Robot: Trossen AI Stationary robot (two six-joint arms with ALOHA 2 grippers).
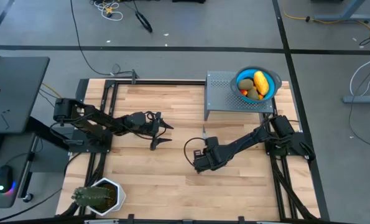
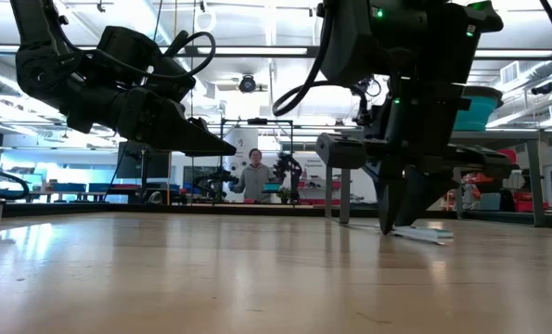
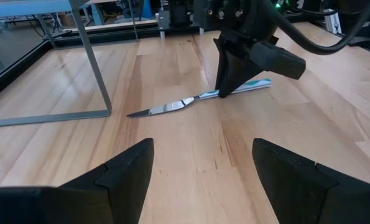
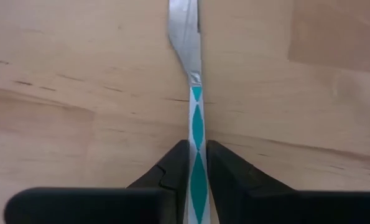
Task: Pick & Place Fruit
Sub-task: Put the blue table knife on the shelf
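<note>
Two fingers of the right gripper (image 4: 198, 174) pinch the knife (image 4: 194, 93) handle on the table (image 1: 172, 180); the left gripper (image 1: 159, 132) hovers wide open.

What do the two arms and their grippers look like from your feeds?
Both arms are black with jointed links. The left gripper has two pointed black fingers and looped black cable. The right gripper has tapered dark fingers; small green lights glow on that arm's housing.

Knife (image 3: 191, 102) flat on wood table (image 1: 166, 174); potted plant (image 1: 97, 198) at table corner; person (image 2: 254, 176) in bkgd.
</note>
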